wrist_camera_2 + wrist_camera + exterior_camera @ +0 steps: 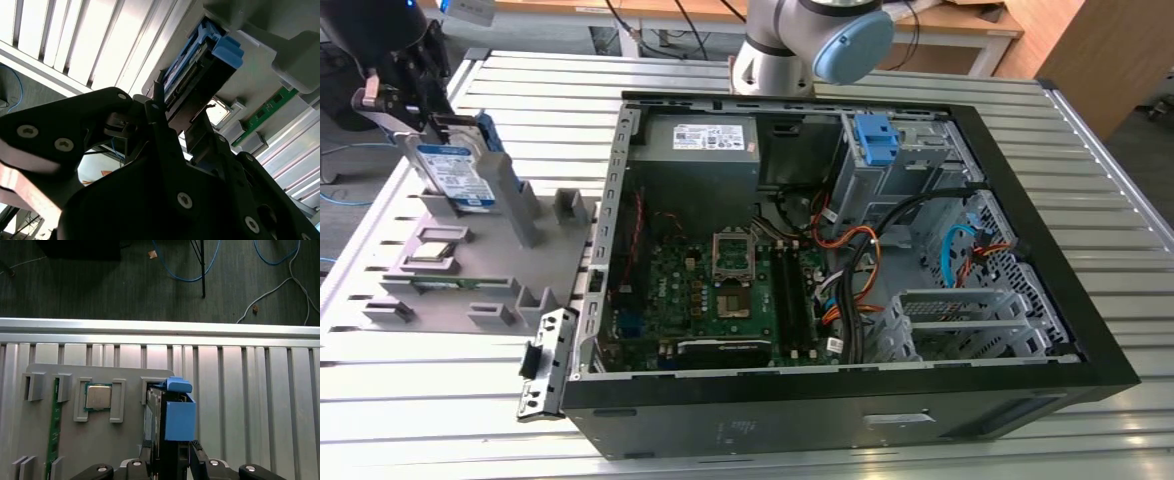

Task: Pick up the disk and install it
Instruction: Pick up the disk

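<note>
**Clamping the disk in its rack**

The gripper [170,446] pinches the disk [456,172] between its fingers. The blue-railed drive stands on edge in a slot of the grey holder [494,262] directly beneath the gripper. A processor chip [98,396] and a green memory stick [50,430] lie in the holder, off to one side of the gripper. The open computer case [1014,240] sits well apart from it on the slatted worktop [440,410].

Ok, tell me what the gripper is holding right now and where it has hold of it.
The gripper is clamped on the disk, one finger on each flat face at its top end; the disk stands upright in the grey holder.
</note>
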Available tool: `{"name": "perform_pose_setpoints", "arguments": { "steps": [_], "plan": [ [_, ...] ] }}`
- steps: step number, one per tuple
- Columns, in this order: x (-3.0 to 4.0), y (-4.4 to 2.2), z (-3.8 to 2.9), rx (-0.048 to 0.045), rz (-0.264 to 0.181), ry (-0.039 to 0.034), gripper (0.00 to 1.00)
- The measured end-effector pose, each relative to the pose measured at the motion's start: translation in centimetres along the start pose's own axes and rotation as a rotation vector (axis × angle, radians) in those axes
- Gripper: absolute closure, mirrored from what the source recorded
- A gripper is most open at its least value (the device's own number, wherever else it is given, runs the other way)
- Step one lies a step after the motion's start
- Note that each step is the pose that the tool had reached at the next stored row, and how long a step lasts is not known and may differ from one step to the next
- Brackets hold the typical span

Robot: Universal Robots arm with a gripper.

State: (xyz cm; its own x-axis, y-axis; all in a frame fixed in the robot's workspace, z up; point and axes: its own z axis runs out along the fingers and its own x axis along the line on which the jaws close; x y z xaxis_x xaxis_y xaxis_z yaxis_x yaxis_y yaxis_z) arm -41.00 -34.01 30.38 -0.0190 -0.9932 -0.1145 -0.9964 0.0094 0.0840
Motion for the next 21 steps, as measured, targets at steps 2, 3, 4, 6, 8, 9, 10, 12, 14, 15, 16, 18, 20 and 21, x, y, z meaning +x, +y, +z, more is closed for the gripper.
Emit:
{"name": "perform_pose_setpoints", "arguments": {
  "steps": [2, 3, 4, 6, 8, 9, 10, 12, 14, 15, 16, 18, 20, 21],
  "plan": [
    [0.00, 0.00, 0.00, 0.0000, 0.000, 0.0000, 0.58],
    [0.00, 0.00, 0.00, -0.0001, 0.000, 0.0002, 0.58],
    [0.00, 0.00, 0.00, -0.0001, 0.000, 0.0001, 0.64],
    [0.00, 0.00, 0.00, -0.0001, 0.000, 0.0001, 0.64],
    [0.00, 0.00, 0.00, -0.0001, -0.001, 0.0000, 0.64],
    [0.00, 0.00, 0.00, -0.0001, -0.001, 0.0001, 0.64],
    [0.00, 0.00, 0.00, -0.0001, -0.001, 0.0000, 0.64],
    [0.00, 0.00, 0.00, -0.0001, -0.001, 0.0001, 0.64],
    [0.00, 0.00, 0.00, -0.0001, -0.001, 0.0001, 0.64],
    [0.00, 0.00, 0.00, -0.0001, -0.001, 0.0001, 0.64],
    [0.00, 0.00, 0.00, -0.0001, -0.001, 0.0001, 0.64],
    [0.00, 0.00, 0.00, -0.0001, -0.001, 0.0001, 0.64],
    [0.00, 0.00, 0.00, -0.0002, -0.001, 0.0001, 0.64],
    [0.00, 0.00, 0.00, -0.0002, -0.001, 0.0001, 0.64]
  ]
}}
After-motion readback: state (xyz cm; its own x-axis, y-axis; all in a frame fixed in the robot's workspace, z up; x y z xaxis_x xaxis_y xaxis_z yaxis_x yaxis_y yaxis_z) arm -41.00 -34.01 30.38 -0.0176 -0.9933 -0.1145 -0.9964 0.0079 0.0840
